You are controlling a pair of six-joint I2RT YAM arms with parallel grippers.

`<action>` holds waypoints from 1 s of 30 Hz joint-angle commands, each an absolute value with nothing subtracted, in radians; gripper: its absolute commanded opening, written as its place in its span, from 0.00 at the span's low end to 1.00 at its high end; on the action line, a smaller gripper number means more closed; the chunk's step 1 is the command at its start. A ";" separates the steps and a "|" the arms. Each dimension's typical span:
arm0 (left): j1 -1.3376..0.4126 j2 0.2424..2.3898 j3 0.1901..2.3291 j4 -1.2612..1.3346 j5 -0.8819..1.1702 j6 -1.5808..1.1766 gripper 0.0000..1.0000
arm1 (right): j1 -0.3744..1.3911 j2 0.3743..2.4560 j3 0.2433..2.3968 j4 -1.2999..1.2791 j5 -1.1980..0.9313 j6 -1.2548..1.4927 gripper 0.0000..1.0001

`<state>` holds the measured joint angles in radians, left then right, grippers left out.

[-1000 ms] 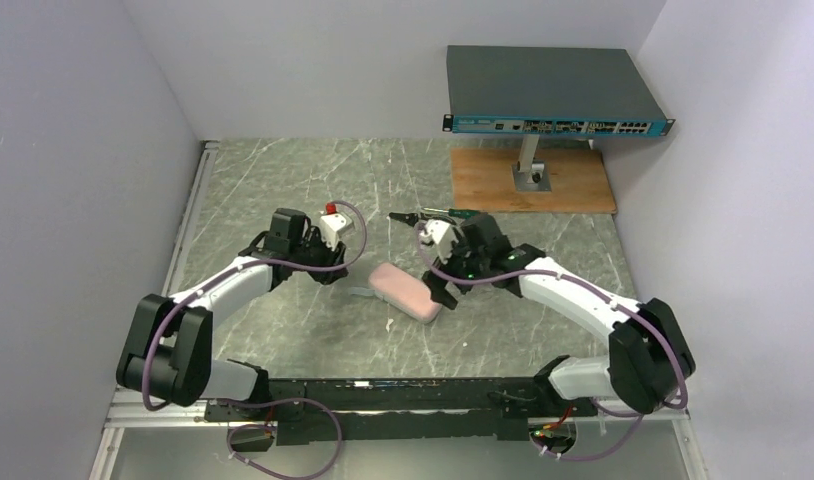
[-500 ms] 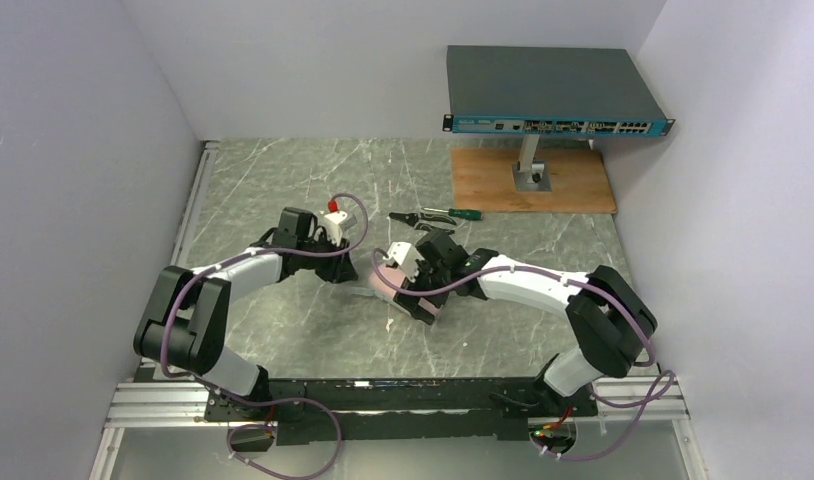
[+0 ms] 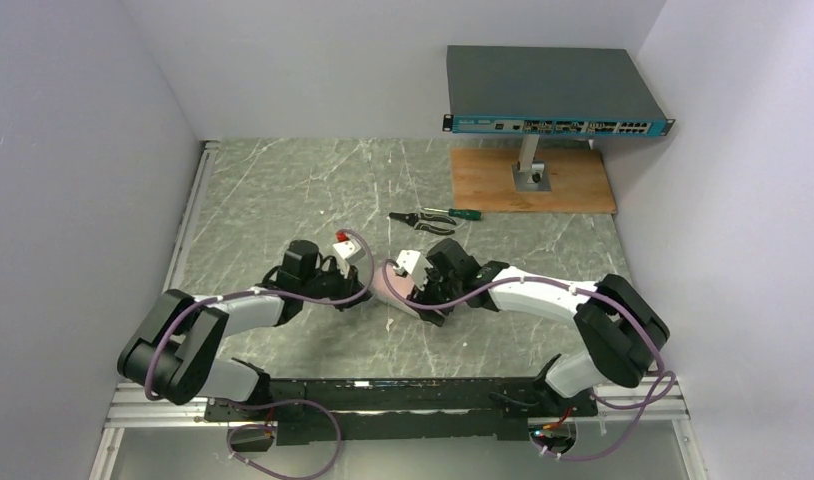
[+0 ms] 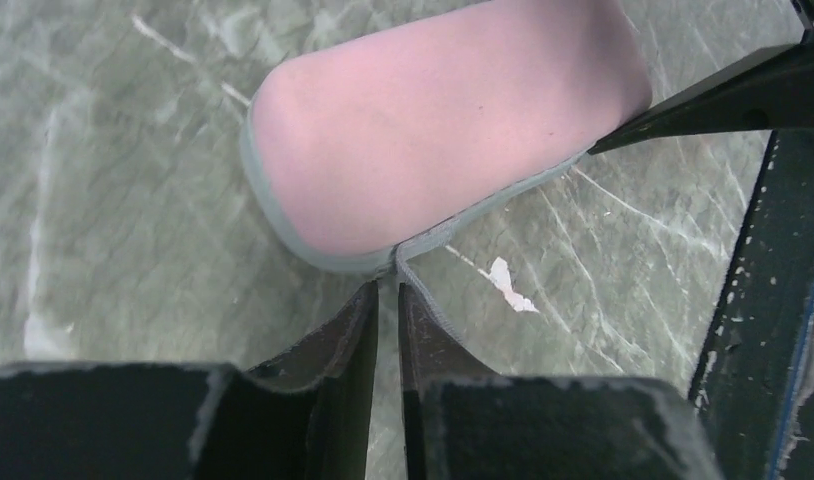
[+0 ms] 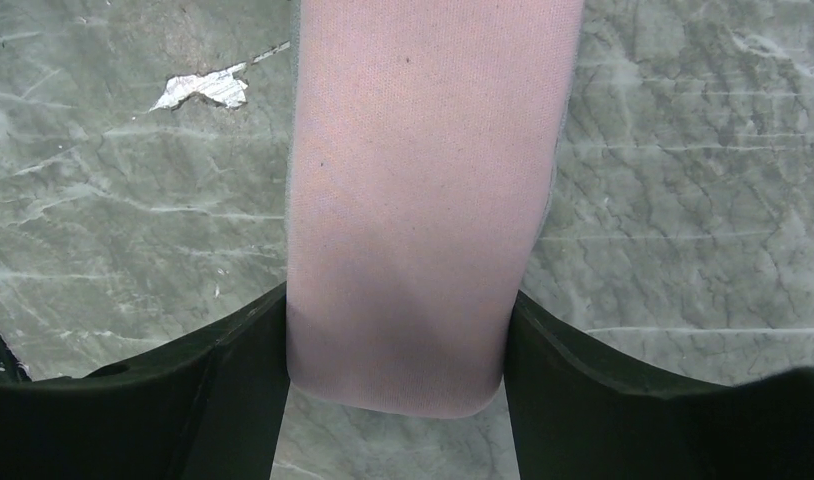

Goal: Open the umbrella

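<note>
The umbrella (image 3: 391, 290) lay folded in its pink cover near the middle of the marble-patterned table (image 3: 283, 190), between your two grippers. Your right gripper (image 5: 395, 310) straddled it near one end, with its fingers (image 5: 233, 380) pressed against both sides and clamping it. Your left gripper (image 4: 387, 290) sat at the other end, its tips nearly together on the grey strap (image 4: 430, 308) at the seam. A white paper scrap (image 4: 508, 285) lay just beside the bundle. Pliers (image 3: 415, 217) and a green-handled tool (image 3: 463, 212) lay well beyond. Farther back, a network switch (image 3: 553, 95) stood over a wooden board (image 3: 583, 185).
</note>
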<state>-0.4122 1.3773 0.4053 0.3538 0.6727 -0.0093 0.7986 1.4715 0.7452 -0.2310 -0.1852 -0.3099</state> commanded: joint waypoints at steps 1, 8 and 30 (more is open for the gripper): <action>-0.499 1.383 0.418 0.471 0.587 0.065 0.19 | 0.775 1.458 0.700 -0.267 -0.190 -0.353 0.50; -0.571 1.429 0.442 0.463 0.460 0.086 0.31 | 0.753 1.470 0.717 -0.290 -0.227 -0.363 0.38; -0.585 1.437 0.444 0.464 0.408 0.107 0.29 | 0.558 1.462 0.694 -0.426 -0.431 -0.622 0.00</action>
<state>-0.5884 1.4353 0.4381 0.4294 0.4122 0.0933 0.5926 1.4567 0.7238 -0.2897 -0.4095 -0.5186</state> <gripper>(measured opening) 0.289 0.679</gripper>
